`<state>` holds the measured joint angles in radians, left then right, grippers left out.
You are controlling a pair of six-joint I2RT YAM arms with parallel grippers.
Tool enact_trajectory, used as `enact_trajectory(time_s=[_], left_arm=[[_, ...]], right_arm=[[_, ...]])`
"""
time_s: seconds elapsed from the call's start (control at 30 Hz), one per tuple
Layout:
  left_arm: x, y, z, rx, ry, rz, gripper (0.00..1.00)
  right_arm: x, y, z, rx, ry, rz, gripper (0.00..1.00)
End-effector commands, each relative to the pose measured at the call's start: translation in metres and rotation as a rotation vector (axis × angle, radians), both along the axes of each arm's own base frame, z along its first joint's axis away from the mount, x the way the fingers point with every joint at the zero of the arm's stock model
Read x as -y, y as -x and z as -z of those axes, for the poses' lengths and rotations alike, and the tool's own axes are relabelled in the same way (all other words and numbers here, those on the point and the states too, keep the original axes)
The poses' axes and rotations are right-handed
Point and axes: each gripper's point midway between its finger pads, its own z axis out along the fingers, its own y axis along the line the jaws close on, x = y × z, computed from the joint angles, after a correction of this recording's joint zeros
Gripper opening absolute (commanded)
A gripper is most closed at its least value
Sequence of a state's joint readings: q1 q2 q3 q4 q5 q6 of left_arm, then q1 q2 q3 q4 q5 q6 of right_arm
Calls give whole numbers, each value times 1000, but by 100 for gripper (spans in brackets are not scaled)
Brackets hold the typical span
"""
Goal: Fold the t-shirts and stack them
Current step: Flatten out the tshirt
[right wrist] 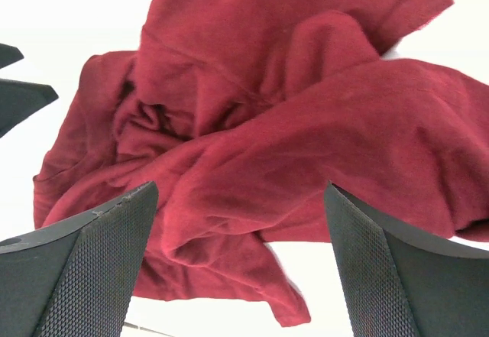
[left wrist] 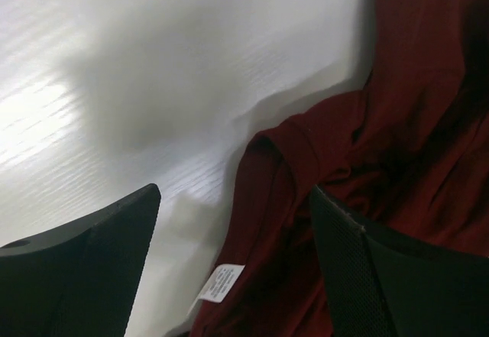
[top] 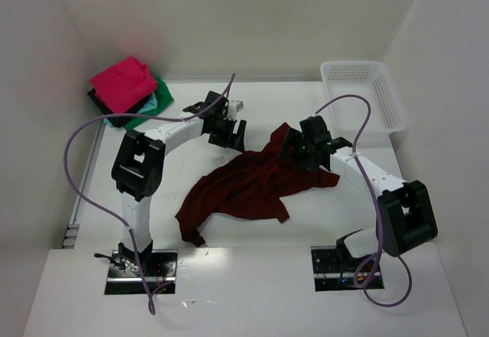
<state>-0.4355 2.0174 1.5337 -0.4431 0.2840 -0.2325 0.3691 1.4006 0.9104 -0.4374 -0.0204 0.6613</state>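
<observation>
Shirt (top: 244, 188) lying crumpled on the table (top: 267, 100). Left pincer (top: 229, 133) hovering spread at its far-left edge. Right pincer (top: 303, 148) spread over the far-right bunch. Neither holding cloth. Likely best: pinching single layers at the shoulders, then pulling apart to flatten. Stack (top: 126, 89) sitting far-left.

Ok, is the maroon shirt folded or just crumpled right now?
Crumpled, not folded: the maroon shirt lies bunched in irregular wrinkles across the table.
</observation>
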Motion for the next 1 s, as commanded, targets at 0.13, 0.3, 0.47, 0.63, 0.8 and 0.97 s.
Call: enact_trajectory(time_s=[0.13, 0.3, 0.47, 0.63, 0.8, 0.97], left_arm=[[39, 5, -3, -19, 142, 160, 84], [52, 10, -3, -32, 166, 198, 75], [56, 13, 9, -62, 150, 204, 72], [54, 8, 9, -53, 129, 189, 56], [59, 4, 13, -75, 138, 178, 32], [51, -9, 11, -61, 91, 64, 0]], right_arm=[[19, -10, 12, -11, 26, 80, 94], [17, -13, 24, -40, 37, 80, 87], [15, -23, 29, -44, 51, 63, 81], [14, -25, 33, -56, 55, 63, 61], [15, -30, 25, -35, 58, 70, 33], [18, -40, 7, 11, 56, 78, 21]])
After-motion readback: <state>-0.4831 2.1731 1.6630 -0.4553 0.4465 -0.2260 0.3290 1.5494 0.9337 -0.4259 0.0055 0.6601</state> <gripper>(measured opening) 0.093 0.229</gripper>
